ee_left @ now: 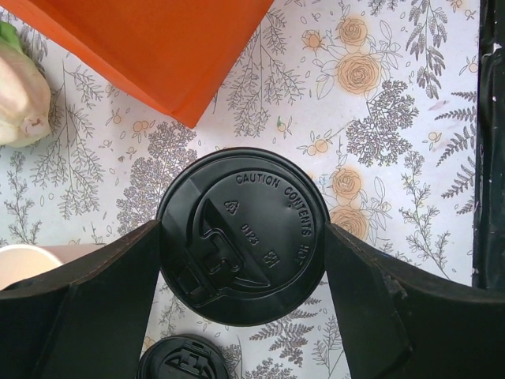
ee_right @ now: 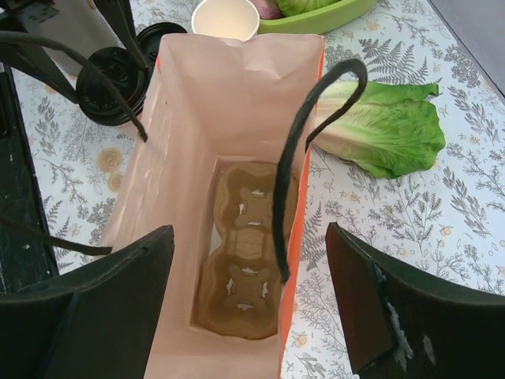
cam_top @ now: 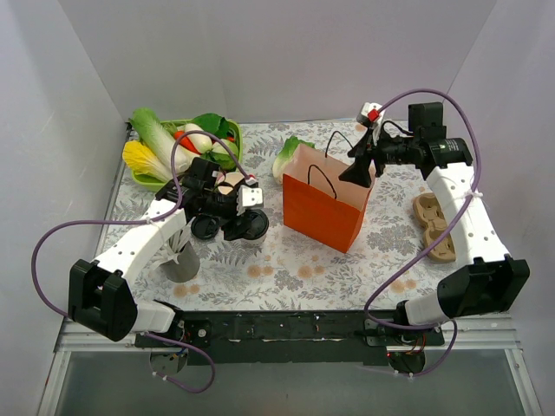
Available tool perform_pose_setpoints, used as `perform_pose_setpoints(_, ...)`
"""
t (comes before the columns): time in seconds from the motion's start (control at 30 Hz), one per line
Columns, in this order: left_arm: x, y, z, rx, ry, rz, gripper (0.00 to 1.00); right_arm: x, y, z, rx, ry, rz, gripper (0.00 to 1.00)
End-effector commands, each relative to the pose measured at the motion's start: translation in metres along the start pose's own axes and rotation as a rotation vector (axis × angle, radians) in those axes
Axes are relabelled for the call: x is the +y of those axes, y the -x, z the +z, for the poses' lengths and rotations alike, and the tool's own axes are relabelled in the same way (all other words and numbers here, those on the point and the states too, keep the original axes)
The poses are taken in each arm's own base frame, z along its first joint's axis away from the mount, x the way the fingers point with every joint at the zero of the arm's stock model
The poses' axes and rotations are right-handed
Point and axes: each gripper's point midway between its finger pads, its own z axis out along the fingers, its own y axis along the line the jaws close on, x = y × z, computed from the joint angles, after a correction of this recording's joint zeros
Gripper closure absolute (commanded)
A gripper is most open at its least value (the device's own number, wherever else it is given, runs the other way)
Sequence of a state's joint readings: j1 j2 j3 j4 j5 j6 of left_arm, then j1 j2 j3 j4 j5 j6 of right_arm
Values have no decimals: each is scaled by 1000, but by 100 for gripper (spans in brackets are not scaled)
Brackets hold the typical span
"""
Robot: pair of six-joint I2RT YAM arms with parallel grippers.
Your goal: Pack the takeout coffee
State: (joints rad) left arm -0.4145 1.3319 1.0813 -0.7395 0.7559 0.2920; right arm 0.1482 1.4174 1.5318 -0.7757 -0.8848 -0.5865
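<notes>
the takeout coffee (ee_left: 256, 237) sits between the fingers (ee_left: 95, 316) of the left hand (ee_left: 243, 230), which seem clamped against both its sides. i judge it a light, thin-walled paper cup, easy to crush or spill, so grip the body below the rim, gently and upright. the orange bag (ee_right: 197, 95) lies ahead of that hand. the right hand (ee_right: 248, 237) hovers spread wide over the bag's mouth.

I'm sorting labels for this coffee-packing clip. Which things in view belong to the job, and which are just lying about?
Job: takeout coffee, orange paper bag, cup carrier inside it.
Lying about: lidless white cup, loose black lid, lettuce, green tray of vegetables, spare carrier on the table.
</notes>
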Motion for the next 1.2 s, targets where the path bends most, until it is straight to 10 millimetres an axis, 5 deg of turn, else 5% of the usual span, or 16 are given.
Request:
perform_pose_setpoints(0.0,7,18,-8,-36,46,-12,100,-13,5,4,19,-25,-40,15)
perform_pose_setpoints(0.2,25,36,-19,-58,140,-96,100,-26,-3,11,62,-75,-40,22)
perform_pose_setpoints(0.37,40,61,-35,-84,213,-139,100,-25,-10,12,98,-62,-45,52)
perform_pose_setpoints(0.57,50,81,-62,-98,315,-130,100,-6,0,10,105,-36,-121,66)
perform_pose_setpoints(0.73,56,92,-84,-109,416,-133,100,21,-7,17,173,33,-173,98)
perform_pose_setpoints(0.87,59,116,-114,-174,530,-162,100,35,-2,18,203,19,-267,99)
perform_pose_setpoints(1.17,14,195,-186,-467,584,-152,100,92,17,10,207,68,-322,99)
